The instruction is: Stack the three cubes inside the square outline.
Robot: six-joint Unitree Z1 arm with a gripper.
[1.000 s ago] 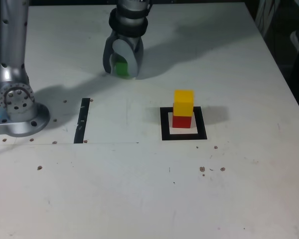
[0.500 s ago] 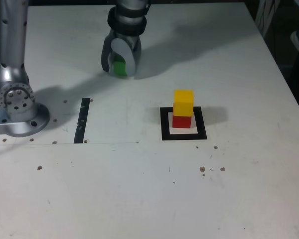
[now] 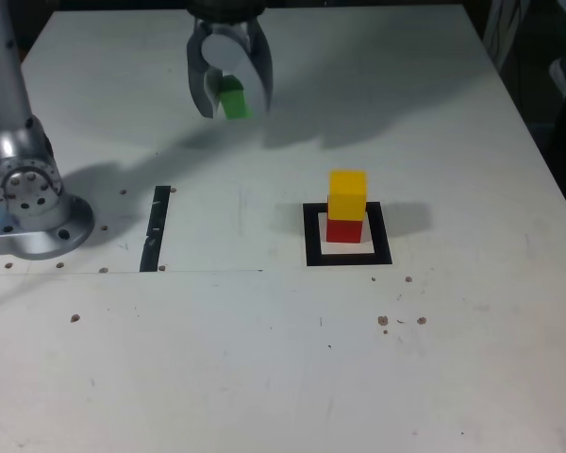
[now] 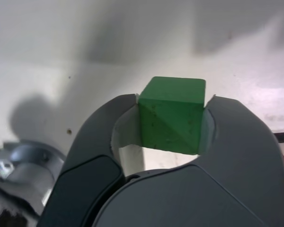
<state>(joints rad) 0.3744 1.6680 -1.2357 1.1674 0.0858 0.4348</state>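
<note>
toward the far side of the worktop [image 3: 264, 359], above the white surface, the gripper [image 3: 230, 94] hangs with its fingers [image 4: 109, 137] clamped on the green cube [image 3: 232, 98]; the wrist view shows the cube pinched squarely between the two grey pads, its top edge standing proud of them, and the exterior view shows its shadow lying apart from it on the worktop, so i judge it is off the surface. nearer the camera and toward the exterior view's right, the square outline [image 3: 311, 247] holds the red cube [image 3: 344, 230] on its white centre, and the yellow cube [image 3: 347, 192] sits on top of the red one, fairly well aligned. a narrow black strip [image 3: 156, 228] lies well apart at the exterior view's left, near the arm's base [image 3: 33, 203].

the step in hand looks like the carry of the last cube: two are stacked, the third is gripped. the next move calls for bringing the green cube across to a spot directly over the yellow one, high enough to clear it, squaring its faces to the stack, then lowering gently before the fingers part. a sideways nudge on arrival could topple the two already standing.
</note>
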